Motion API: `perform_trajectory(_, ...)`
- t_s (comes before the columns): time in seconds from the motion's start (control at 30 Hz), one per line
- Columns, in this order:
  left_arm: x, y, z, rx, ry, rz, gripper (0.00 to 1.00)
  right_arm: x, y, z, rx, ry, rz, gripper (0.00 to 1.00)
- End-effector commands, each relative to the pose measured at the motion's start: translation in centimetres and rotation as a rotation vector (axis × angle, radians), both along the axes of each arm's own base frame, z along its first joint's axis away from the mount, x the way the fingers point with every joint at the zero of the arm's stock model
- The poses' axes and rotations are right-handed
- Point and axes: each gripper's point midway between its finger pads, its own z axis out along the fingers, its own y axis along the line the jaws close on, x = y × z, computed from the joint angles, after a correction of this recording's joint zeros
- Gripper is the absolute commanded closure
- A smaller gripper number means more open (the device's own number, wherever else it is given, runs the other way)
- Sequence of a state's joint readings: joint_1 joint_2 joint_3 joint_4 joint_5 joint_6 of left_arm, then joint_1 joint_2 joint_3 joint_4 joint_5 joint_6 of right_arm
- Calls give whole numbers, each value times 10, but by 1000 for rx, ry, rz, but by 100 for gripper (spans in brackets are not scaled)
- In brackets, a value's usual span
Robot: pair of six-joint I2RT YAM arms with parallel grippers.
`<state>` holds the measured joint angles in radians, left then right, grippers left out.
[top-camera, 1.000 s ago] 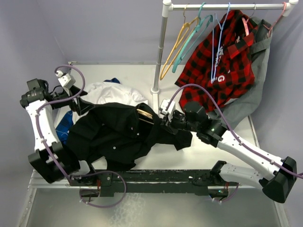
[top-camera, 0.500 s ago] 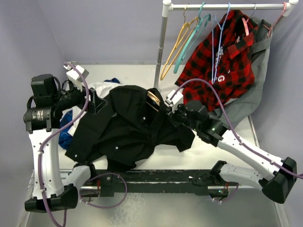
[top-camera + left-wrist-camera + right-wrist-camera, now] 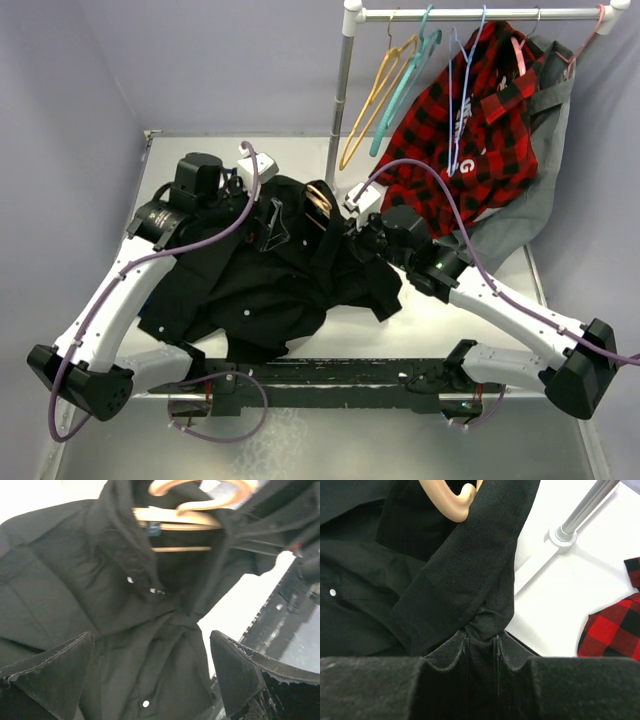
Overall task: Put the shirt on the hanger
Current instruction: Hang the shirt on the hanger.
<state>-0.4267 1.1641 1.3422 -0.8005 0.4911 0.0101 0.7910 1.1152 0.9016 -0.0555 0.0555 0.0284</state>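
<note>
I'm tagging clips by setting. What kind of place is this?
Probably a robotics lab test cell, not a home: two arms bolted to a white table, bare walls boxing it in, and a clothes rail holding hangers and a plaid shirt.

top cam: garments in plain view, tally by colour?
black shirt: 1
red-and-black plaid shirt: 1
grey garment: 1
Total: 3 in view
</note>
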Motion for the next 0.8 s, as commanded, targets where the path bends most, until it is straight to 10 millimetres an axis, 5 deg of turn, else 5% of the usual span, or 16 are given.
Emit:
perform_trajectory(0.0,28,2,14,15,-161,98,0,6,10,64,161,-121,11,100)
perform_trajectory(0.43,44,-41,-5,52,-197,45,11,-1,15,59,175,-99,50,100)
perform_trajectory(0.63,60,-43,-7,75,-250,50,45,-11,18,59,207,-97,97,100)
perform_trajectory(0.77,63,-42,7,74,-312,42,89,-17,19,53,209,-90,120,100)
